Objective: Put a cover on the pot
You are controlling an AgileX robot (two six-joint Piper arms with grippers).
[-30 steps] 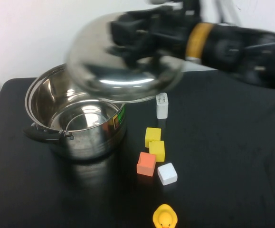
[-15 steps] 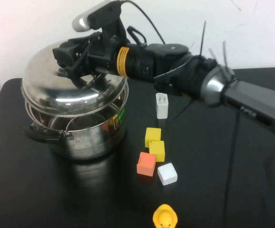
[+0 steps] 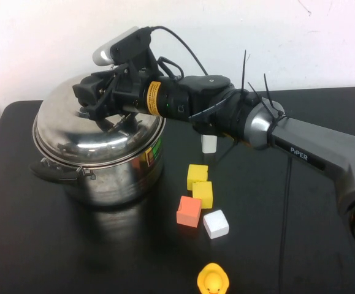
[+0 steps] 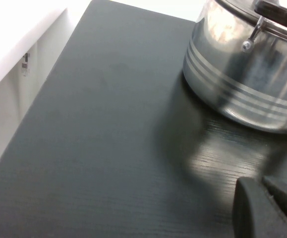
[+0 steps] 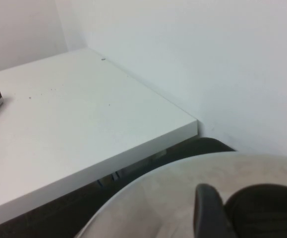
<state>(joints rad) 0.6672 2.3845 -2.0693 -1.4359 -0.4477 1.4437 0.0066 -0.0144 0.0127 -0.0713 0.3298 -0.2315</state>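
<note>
Clamped on the lid [image 3: 97, 125], right gripper [image 3: 97, 104] directly above the pot [image 3: 103, 168]. Left gripper [image 4: 267, 208] low, well in front of the pot; jaws closed.

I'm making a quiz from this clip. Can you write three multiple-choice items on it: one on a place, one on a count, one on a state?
1. Where is the lid?
A. on the pot
B. beside the duck
C. on the cubes

2. How many yellow cubes are there?
A. one
B. two
C. four

3. What is the right hand doing?
A. resting on the table
B. holding the orange cube
C. at the lid's knob

Answers: 1 A, the lid sits on the pot's rim; 2 B, two cubes; 3 C, it is over the lid's top. The left hand is low, well in front of the pot.
</note>
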